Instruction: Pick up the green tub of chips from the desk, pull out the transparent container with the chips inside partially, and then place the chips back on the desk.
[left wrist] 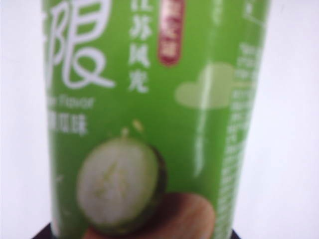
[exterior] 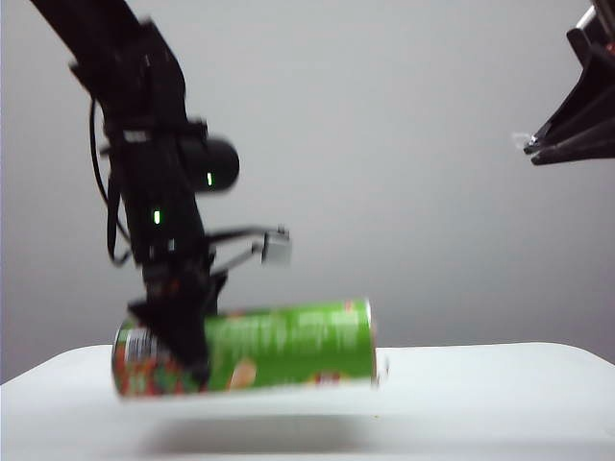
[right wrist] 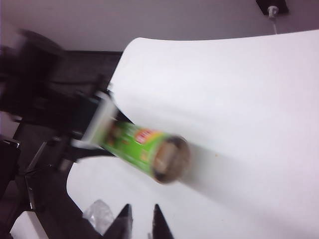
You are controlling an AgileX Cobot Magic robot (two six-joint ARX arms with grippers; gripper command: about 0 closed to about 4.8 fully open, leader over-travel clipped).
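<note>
My left gripper [exterior: 178, 351] is clamped around the long bright-green cylindrical tub of chips [exterior: 288, 346], gripping it near the end with the orange-red graphics, at about eight o'clock in the exterior view. The tub lies nearly level, with a shadow on the surface underneath it and a gap between the two, so it is off the plain white matte desk [exterior: 500, 403]. Its other end points toward three o'clock in that view.

In my left wrist view the tub [left wrist: 164, 124] fills almost the whole picture, showing white lettering, a pale cloud shape and a cut green fruit with a whitish face; my own fingers barely show there, only as dark corners at the edge.

My right gripper [exterior: 533, 144] hangs high at about two o'clock in the exterior view, well apart from the tub, with its dark fingers drawn close together and nothing between them. In the right wrist view its two fingertips [right wrist: 124, 219] stand near each other, and beyond them the tub [right wrist: 149, 149] shows its round, metal-rimmed end over the white desk [right wrist: 239, 99]. I cannot tell what is inside that end.
</note>
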